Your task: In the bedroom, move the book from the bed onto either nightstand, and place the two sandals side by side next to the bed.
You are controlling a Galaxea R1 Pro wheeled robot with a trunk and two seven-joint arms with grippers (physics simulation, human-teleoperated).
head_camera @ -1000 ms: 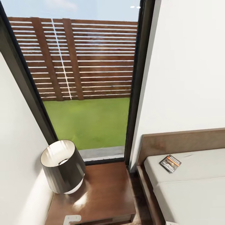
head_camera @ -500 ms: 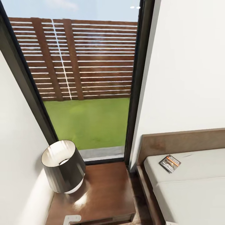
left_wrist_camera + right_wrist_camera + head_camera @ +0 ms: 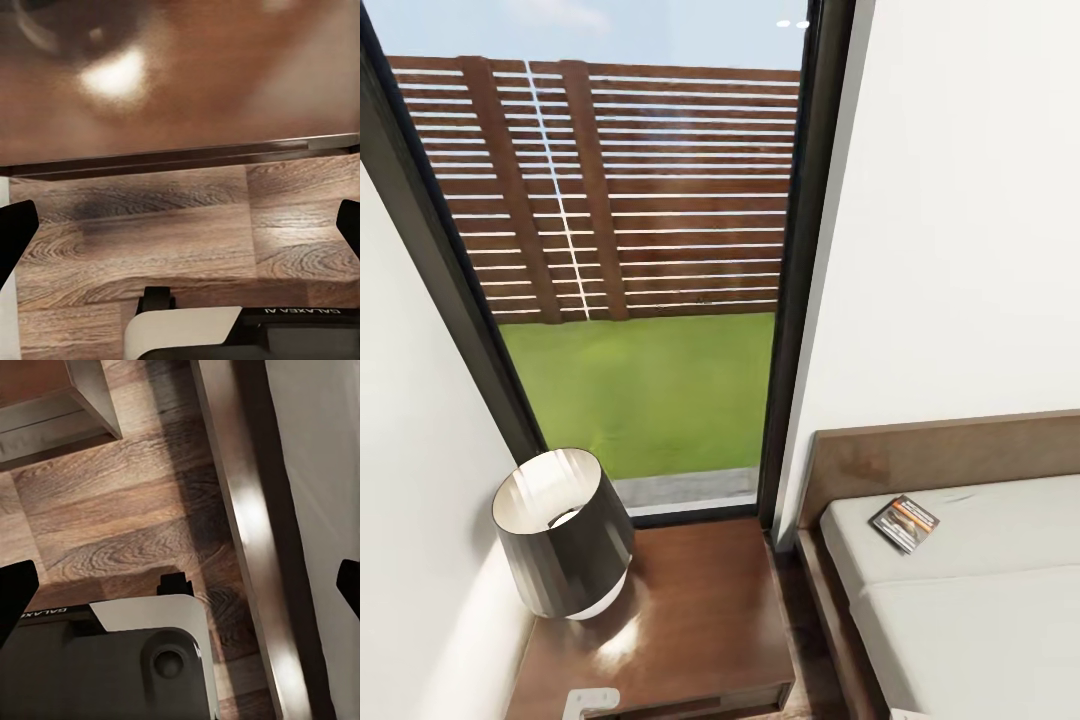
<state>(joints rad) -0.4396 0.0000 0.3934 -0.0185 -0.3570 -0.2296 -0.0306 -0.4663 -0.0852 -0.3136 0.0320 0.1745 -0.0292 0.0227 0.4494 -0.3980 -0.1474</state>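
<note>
- Book lies flat on the off-white mattress of the bed, near the headboard end and close to the mattress edge facing the nightstand, turned at an angle; its dark cover carries an orange band
- Nightstand stands just beside the bed, in the corner under the tall black-framed window, with a narrow strip of floor between them
- A lamp with a dark shade stands on the nightstand's glossy top, towards the left wall
- Left gripper, seen from its wrist camera, has its jaws spread wide with nothing between them; it hangs over the wood plank floor, facing the nightstand's edge
- Right gripper likewise has its jaws wide apart and empty, over the floor beside the bed's dark wood frame
- The book is well apart from both sets of jaws, up on the mattress while they hang in the air well above the floor
</note>
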